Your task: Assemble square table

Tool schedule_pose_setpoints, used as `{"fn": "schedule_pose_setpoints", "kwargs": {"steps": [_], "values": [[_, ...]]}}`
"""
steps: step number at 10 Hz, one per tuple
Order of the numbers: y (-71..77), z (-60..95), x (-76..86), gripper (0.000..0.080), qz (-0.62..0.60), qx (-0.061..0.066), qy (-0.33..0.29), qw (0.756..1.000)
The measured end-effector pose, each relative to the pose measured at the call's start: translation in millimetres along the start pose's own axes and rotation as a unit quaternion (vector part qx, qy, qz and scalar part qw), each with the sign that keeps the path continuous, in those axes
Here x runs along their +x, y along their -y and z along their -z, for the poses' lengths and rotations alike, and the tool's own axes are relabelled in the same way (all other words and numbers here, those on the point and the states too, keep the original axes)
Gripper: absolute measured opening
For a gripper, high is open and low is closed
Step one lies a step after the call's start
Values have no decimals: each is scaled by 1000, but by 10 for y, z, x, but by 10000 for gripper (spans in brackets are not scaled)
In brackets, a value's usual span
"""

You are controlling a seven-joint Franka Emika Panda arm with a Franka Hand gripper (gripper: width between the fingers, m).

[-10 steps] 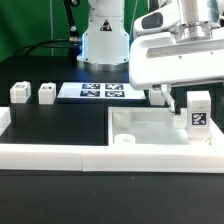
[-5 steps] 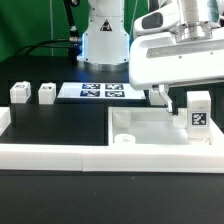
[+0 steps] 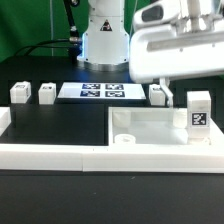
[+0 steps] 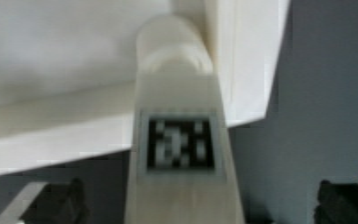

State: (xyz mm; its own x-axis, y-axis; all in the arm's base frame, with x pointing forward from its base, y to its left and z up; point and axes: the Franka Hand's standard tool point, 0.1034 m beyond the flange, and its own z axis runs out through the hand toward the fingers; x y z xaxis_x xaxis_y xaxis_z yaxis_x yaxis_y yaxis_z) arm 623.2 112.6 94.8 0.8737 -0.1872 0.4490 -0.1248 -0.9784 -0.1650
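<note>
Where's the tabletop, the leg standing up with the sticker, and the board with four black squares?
tabletop point(image 3: 150, 122), exterior view, bare inner floor.
upright leg point(image 3: 198, 118), exterior view, its tag.
marker board point(image 3: 93, 91), exterior view, its middle.

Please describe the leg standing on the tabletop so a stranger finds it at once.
Find the white square tabletop at the exterior view's right. On its right edge one leg stands upright, its black-and-white tag facing the camera. The other legs sit off the tabletop.
</note>
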Motion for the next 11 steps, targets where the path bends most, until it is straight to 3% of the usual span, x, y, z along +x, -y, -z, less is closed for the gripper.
{"fn": "schedule_pose_setpoints", "kwargs": {"steps": [2,4,6,7,8,10,11], "values": [[-64,64,109,649,-9,-1,30,1000],[-53,58,123,649,-24,2,104,994],[-10,49,71,649,-56,3,202,978],[40,96,19,649,-87,10,235,968],[-2,125,-43,649,-84,10,289,954],[-14,89,12,649,-86,10,281,956],[-55,108,0,649,-83,0,296,952]]}}
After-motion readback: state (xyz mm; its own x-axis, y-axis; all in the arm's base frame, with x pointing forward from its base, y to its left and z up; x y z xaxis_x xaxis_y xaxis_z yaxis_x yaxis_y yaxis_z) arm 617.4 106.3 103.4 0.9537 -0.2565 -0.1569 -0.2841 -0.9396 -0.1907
